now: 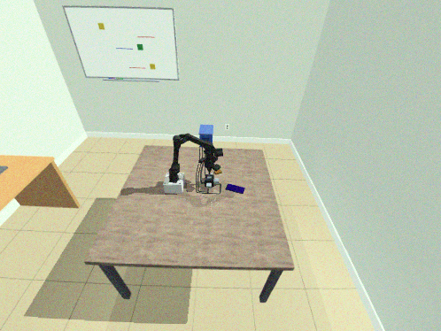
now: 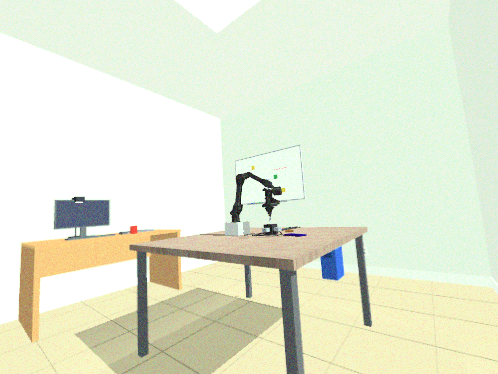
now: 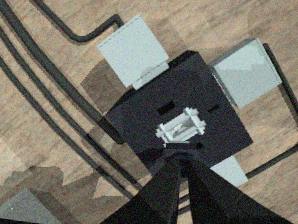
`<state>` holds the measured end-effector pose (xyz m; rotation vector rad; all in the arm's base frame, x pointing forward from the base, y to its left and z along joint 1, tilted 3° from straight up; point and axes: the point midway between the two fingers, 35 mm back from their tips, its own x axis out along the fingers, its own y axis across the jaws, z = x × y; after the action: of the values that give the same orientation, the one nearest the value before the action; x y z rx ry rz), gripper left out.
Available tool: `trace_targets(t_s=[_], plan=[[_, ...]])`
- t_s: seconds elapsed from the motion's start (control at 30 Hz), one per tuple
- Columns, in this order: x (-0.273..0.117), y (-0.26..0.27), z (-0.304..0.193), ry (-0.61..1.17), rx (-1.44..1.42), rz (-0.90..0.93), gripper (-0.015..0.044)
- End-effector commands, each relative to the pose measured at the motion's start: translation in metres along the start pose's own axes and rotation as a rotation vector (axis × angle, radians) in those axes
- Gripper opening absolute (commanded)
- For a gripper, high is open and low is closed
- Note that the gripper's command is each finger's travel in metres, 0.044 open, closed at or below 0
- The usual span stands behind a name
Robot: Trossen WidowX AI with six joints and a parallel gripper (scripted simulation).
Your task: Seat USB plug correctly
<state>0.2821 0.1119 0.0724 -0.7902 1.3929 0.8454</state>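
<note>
We have the fingers of the gripper (image 1: 210, 173) (image 2: 270, 214) (image 3: 183, 156) closed on what we take to be the USB plug (image 2: 270, 219) (image 3: 176, 145), which hangs just above the power cube (image 1: 210, 179) (image 2: 270, 228) (image 3: 222, 135), apparently free of the pale-framed socket (image 3: 182, 127).

We expect it to be light and stiff, its casing firm enough for a snug pinch but perhaps inclined to twist if the tip catches. Its metal end is probably the part to spare from sideways force. We would keep hold of the casing by its opposite sides, high enough to leave the metal clear, finish turning it the right way round, square it to the slot and press straight down.

In the wrist view we cannot make it out clearly against the large dark block and its pale-framed socket. The exterior view gives only a pale sliver beneath the fingertips; its markings and exact facing we cannot tell.
</note>
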Motion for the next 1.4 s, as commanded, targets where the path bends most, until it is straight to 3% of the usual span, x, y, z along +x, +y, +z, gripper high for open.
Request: trace_targets(t_s=[0.0,1.37], plan=[[0.0004,0.0,0.0,0.0,0.089,0.0,0.0],[0.0003,0.0,0.0,0.0,1.162,0.0,0.0]])
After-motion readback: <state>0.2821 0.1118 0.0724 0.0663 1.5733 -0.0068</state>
